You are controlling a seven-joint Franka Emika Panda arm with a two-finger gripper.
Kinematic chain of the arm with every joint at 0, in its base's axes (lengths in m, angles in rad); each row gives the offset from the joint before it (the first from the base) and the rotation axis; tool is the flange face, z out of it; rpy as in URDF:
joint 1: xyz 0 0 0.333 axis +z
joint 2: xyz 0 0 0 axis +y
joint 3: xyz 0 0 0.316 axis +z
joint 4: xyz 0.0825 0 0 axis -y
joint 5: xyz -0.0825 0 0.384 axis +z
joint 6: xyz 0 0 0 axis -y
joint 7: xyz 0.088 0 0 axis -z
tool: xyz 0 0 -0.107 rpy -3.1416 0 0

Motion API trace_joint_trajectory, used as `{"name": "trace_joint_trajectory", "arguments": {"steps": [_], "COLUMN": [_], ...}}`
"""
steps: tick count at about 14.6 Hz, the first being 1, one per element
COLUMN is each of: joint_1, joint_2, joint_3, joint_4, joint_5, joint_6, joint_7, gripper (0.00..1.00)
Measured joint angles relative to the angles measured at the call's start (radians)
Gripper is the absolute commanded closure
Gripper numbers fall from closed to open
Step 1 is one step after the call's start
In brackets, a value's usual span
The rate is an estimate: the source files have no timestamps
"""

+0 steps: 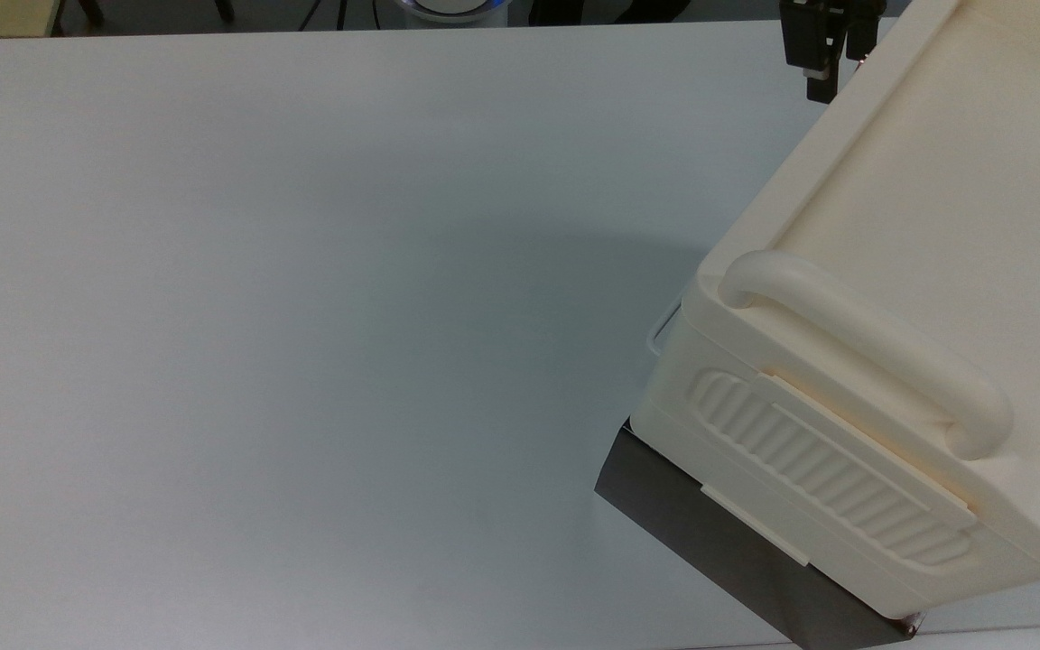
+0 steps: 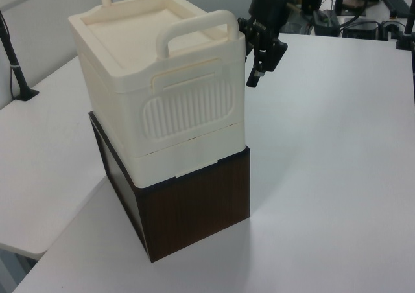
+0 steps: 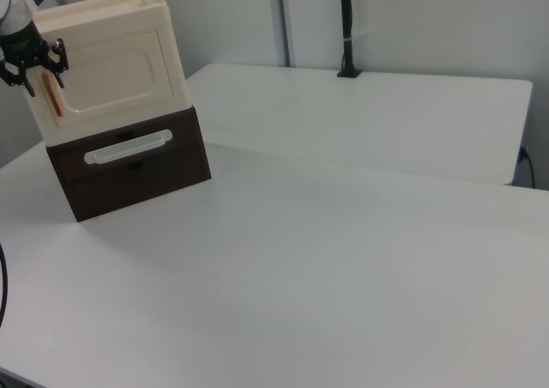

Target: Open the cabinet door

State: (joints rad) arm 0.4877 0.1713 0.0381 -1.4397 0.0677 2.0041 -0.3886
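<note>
Gripper: the gripper (image 3: 36, 76) is hanging fingers-down in front of the cabinet door's handle edge; in the right view its two black fingers (image 3: 45, 81) are standing apart, with the copper-orange handle (image 3: 53, 103) showing just below and between them. Whether they are touching the handle cannot be told. In the left view the gripper (image 2: 255, 71) is sitting close beside the cream cabinet's front corner; in the top view it (image 1: 820, 83) is showing at the upper edge, next to the cabinet's top rim.

Cabinet door: the cabinet door (image 3: 107, 83) is facing the camera in the right view, lying flush with the cream body, shut, its handle at the right view's left edge.

Cream cabinet: the cream cabinet (image 2: 155, 92) is sitting on top of a dark brown drawer box (image 2: 194, 205), with a ribbed side panel (image 2: 188, 108) facing the left view.

Drawer box: its front is carrying a long white handle (image 3: 127, 147).

Table: the white table (image 1: 303, 316) is holding the stack.
</note>
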Motion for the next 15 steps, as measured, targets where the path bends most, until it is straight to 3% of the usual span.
{"name": "trace_joint_trajectory", "arguments": {"steps": [7,13,15], "joint_1": [0.000,-0.001,-0.002], "joint_2": [0.006,0.013,0.013], "joint_3": [0.000,0.000,0.000], "joint_4": [0.001,0.000,-0.001], "joint_5": [0.000,0.002,0.006], "joint_6": [0.021,0.037,0.036], "joint_7": [0.000,0.003,0.006], "gripper": [0.63,0.89,0.91]}}
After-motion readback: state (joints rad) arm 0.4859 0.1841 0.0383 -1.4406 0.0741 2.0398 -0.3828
